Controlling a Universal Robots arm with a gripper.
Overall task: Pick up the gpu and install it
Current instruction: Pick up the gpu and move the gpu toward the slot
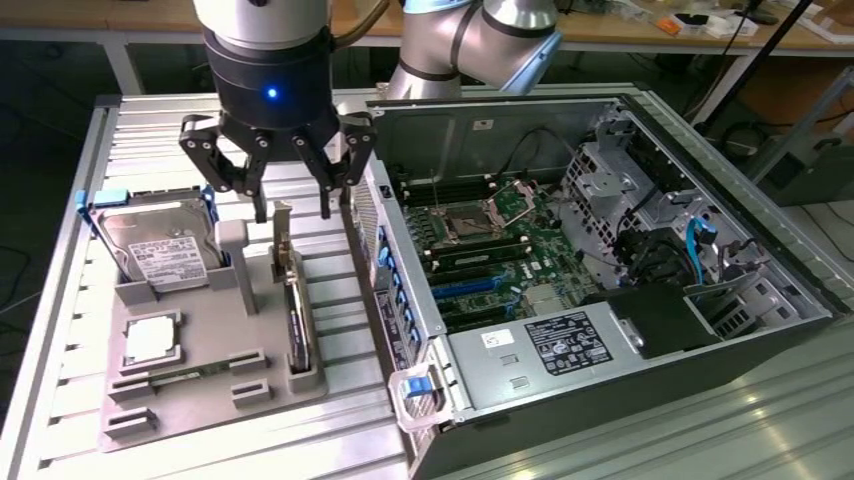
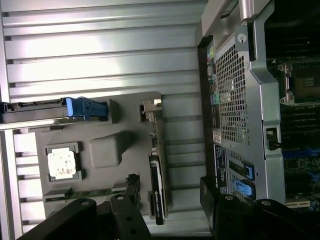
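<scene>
**Open fingers poised over the upright gpu**

Exterior view: the gripper (image 1: 288, 208) hangs over the grey holder tray (image 1: 214, 352) on the ribbed desk (image 1: 160, 130), at the exterior view's left of the open computer case (image 1: 534, 130). Its fingers (image 1: 254, 195) are spread apart and hold nothing. They stand either side of the far, bracket end of the gpu (image 1: 295, 320). The gpu stands on edge in its slot, probably so its thin top edge is free to be pinched. The hard drive (image 1: 154, 248) leans in its own cradle beside it.

Wrist view: the gpu (image 2: 156, 185) lies between the released fingers (image 2: 132, 192) of the gripper (image 2: 170, 197), touching neither. The case (image 2: 235, 85) is just beside the tray (image 2: 125, 107).
</scene>
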